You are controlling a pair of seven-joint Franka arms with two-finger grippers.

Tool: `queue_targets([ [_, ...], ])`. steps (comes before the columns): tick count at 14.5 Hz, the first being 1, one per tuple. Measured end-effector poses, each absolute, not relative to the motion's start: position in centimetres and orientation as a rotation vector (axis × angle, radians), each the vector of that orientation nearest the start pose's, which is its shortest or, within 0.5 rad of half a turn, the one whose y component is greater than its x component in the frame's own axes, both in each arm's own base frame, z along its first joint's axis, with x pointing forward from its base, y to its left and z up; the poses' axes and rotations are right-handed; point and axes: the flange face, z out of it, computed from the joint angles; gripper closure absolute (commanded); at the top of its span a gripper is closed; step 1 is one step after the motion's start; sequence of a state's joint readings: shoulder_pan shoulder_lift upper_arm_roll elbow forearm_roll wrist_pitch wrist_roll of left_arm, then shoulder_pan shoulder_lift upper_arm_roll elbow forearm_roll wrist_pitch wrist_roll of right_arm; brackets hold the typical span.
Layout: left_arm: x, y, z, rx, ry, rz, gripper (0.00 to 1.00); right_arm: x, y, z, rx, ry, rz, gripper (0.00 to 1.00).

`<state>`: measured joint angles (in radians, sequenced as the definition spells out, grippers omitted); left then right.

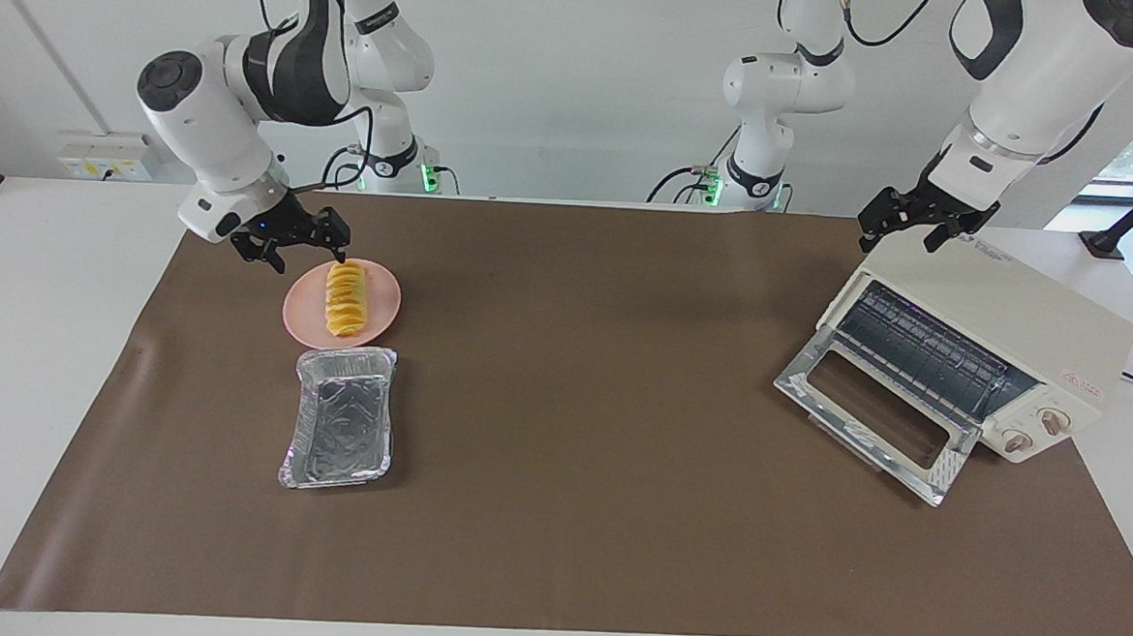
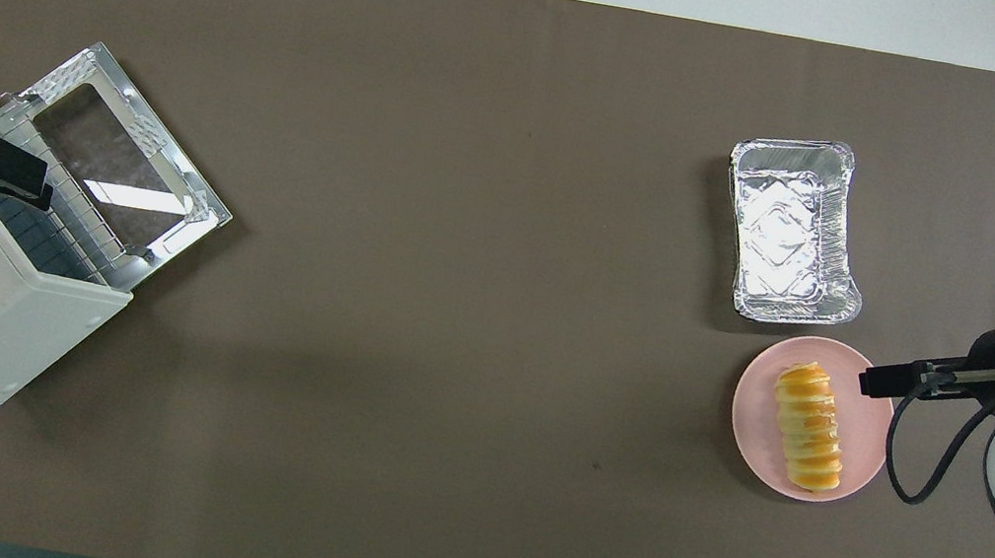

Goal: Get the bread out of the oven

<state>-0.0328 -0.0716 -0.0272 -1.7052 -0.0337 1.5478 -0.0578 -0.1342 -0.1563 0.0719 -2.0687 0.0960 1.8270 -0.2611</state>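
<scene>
Golden bread (image 1: 344, 300) lies on pink plate (image 1: 383, 301), just beside the right pincer (image 1: 291, 243), which hangs over the plate's rim, fingers spread and holding nothing. Foil tray (image 1: 339, 431) sits beside the plate on the counter (image 1: 583, 377). Left pincer (image 1: 921, 218) hovers over the oven (image 1: 1002, 326), apparently released; oven door is down.

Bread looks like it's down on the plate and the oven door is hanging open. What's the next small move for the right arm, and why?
Probably lift the right gripper straight up and away. The bread already lies on the pink plate, out of the oven, and the gripper's open fingers sit at the plate's rim holding nothing. The left gripper waits over the oven's top.
</scene>
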Motion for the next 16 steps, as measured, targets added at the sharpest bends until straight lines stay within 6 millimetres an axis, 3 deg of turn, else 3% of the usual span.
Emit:
queue_targets([
  [4, 52.5, -3.6, 59.8, -3.165, 0.002, 0.139, 0.00, 51.1, -4.7, 54.8, -3.121, -0.246, -0.009, 0.00],
  [10, 52.5, -3.6, 59.8, -3.165, 0.002, 0.139, 0.00, 50.1, -7.5, 62.2, -3.134, -0.161, 0.002, 0.00],
  [16, 52.5, -3.6, 59.8, -3.165, 0.002, 0.139, 0.00, 50.5, -6.6, 65.3, -3.140, -0.076, -0.050, 0.00],
])
